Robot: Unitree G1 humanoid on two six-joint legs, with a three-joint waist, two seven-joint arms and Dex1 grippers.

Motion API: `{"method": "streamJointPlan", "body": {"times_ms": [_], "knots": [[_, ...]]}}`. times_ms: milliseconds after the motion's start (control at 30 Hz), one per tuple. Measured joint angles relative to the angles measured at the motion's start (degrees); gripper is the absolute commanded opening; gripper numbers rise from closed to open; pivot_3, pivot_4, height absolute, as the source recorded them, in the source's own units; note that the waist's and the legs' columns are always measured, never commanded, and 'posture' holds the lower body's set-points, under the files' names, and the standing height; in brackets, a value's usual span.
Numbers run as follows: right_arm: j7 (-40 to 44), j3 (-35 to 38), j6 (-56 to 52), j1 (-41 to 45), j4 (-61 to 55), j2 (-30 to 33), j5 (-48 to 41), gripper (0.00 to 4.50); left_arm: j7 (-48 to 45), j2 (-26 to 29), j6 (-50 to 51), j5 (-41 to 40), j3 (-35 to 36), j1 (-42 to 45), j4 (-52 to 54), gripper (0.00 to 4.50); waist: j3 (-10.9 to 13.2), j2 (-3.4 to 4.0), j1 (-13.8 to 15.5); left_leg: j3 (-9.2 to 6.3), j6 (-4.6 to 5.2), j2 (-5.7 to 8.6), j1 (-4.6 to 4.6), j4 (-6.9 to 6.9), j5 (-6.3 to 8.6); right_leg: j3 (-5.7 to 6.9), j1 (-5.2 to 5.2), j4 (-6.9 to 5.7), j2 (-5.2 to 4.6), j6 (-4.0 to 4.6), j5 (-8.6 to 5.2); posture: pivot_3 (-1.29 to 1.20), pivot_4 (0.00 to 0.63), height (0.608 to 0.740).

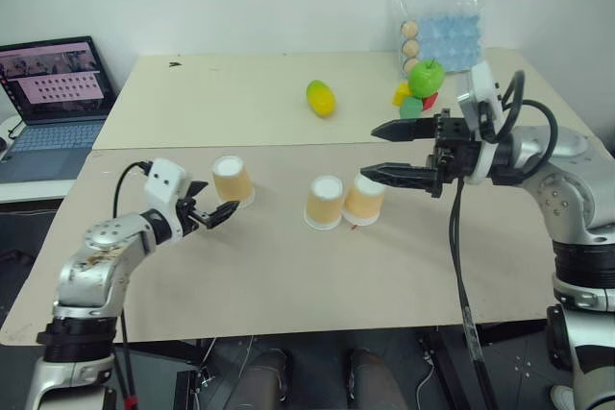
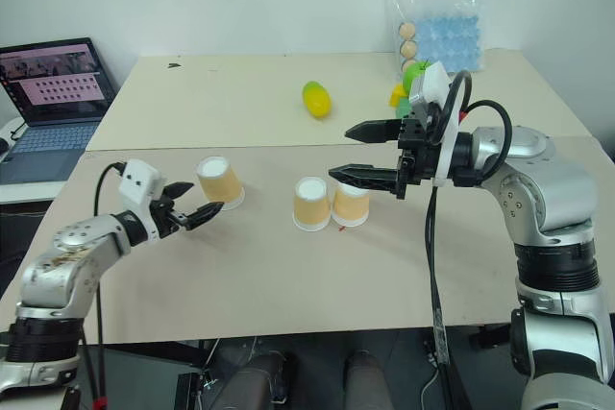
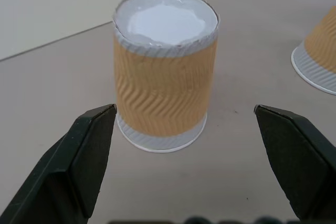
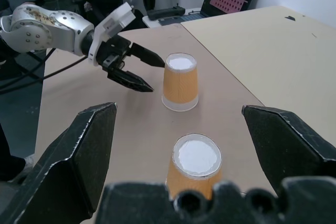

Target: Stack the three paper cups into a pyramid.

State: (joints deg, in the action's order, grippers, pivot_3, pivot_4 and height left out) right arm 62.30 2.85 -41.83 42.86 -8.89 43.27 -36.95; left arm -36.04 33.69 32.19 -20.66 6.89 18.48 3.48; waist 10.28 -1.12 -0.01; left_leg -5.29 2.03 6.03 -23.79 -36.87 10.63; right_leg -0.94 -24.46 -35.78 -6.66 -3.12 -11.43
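Three paper cups stand upside down on the tan table (image 1: 288,276). The left cup (image 1: 233,180) is apart from the other two. The middle cup (image 1: 325,202) and the right cup (image 1: 364,199) touch side by side. My left gripper (image 1: 213,201) is open, low over the table, its tips just short of the left cup. In the left wrist view that cup (image 3: 165,77) stands beyond the spread fingers (image 3: 89,150). My right gripper (image 1: 370,151) is open and level, hanging above the right cup and pointing left. The right wrist view shows the left cup (image 4: 181,82) and a nearer cup (image 4: 195,163).
A yellow-green mango (image 1: 321,98) lies on the far table. At the back right are a green apple (image 1: 427,77), coloured blocks (image 1: 411,103) and a plastic bag with eggs (image 1: 437,31). A laptop (image 1: 53,93) stands on a side table at the far left.
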Motion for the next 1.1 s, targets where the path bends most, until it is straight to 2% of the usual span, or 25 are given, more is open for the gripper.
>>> {"method": "streamJointPlan", "body": {"times_ms": [500,567,600,700,733,933,1100], "knots": [[-2.9,1.2,-1.8,-0.9,-2.5,1.0,-0.5,4.46,0.6,-5.0,-6.7,3.7,-3.1,12.1,-11.9,4.5,0.0,-0.01,0.0,0.01,0.18,0.01,-0.01,-0.01,-0.1,0.01,0.0,-0.02,0.0,-0.01,0.01,0.0,0.15,0.74],[-3.2,1.5,-2.0,-1.0,-2.9,1.0,-0.6,4.5,0.6,-5.3,-7.3,4.1,-3.5,12.2,-12.8,3.97,0.0,-0.01,0.0,0.01,0.18,0.01,0.0,-0.01,-0.1,0.01,0.0,-0.02,0.0,-0.01,0.01,0.0,0.15,0.74],[-3.5,1.8,-2.0,-1.0,-3.1,1.0,-0.7,4.5,0.5,-5.4,-7.5,4.4,-3.6,12.2,-13.1,3.9,0.0,-0.01,0.1,0.01,0.17,0.01,0.0,-0.01,-0.1,0.01,0.0,-0.02,0.0,-0.01,0.01,0.0,0.15,0.74],[-3.8,2.4,-2.1,-1.1,-3.2,1.1,-1.1,4.5,0.5,-5.5,-7.5,4.8,-3.6,12.2,-13.3,2.71,0.0,-0.01,0.1,0.01,0.17,0.01,0.0,-0.01,-0.1,0.01,0.01,-0.01,0.0,-0.02,0.01,0.0,0.15,0.74],[-3.9,2.4,-2.1,-1.2,-3.3,1.1,-1.1,4.5,0.5,-5.5,-7.5,4.8,-3.6,12.2,-13.3,2.53,0.0,-0.01,0.1,0.01,0.17,0.01,-0.01,-0.01,-0.1,0.01,0.01,-0.01,0.0,-0.02,0.01,0.0,0.15,0.74],[-4.0,2.4,-2.1,-1.6,-3.4,1.2,-1.2,4.5,0.7,-5.6,-6.9,4.9,-3.6,13.6,-13.5,2.53,0.0,-0.01,0.2,0.0,0.16,0.01,-0.01,-0.02,-0.1,0.02,0.01,-0.02,0.0,-0.02,0.02,0.0,0.15,0.74],[-4.0,2.5,-2.1,-1.7,-3.5,2.1,-1.4,4.5,-2.5,-5.2,-2.1,2.7,-4.1,21.5,-10.1,2.53,0.0,-0.04,0.3,-0.01,0.22,0.04,-0.08,-0.04,-0.12,0.07,0.01,0.03,0.0,-0.06,0.03,0.0,0.15,0.74]]}}
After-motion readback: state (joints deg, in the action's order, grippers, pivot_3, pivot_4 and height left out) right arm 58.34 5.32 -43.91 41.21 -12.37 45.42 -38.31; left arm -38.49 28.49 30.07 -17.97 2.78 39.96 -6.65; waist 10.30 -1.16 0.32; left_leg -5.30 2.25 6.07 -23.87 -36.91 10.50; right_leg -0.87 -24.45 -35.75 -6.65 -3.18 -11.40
